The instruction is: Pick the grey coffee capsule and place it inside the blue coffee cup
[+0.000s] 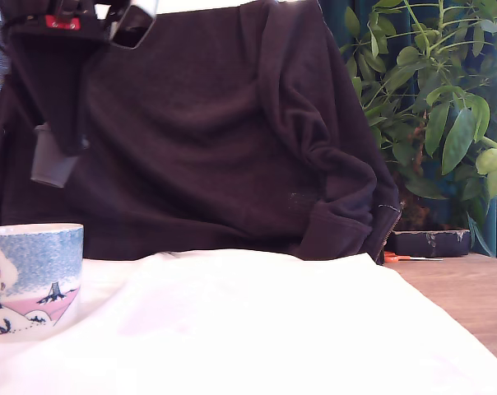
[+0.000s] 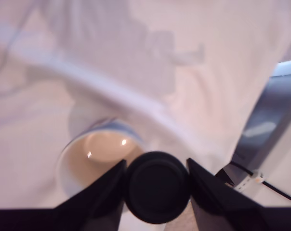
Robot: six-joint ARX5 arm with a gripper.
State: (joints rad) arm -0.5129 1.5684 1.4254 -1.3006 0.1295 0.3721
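The grey coffee capsule (image 1: 53, 160) hangs high at the exterior view's left, gripped between dark fingers well above the blue coffee cup (image 1: 30, 280). That wide mug has a white rim, a speckled blue band and a cartoon picture, and stands on the white cloth (image 1: 257, 329). In the wrist view the capsule's round dark lid (image 2: 156, 186) fills the gap between the two black fingers (image 2: 99, 192) of my gripper (image 2: 156, 185), which is shut on it. The cup's open cream inside (image 2: 98, 156) lies below and slightly to one side of the capsule.
A dark sweater (image 1: 224, 132) hangs right behind the table. A leafy plant (image 1: 434, 90) stands at the exterior view's right, with a dark box (image 1: 429, 243) and bare wooden tabletop (image 1: 471, 296) below it. A grey device edge (image 2: 266, 125) shows in the wrist view.
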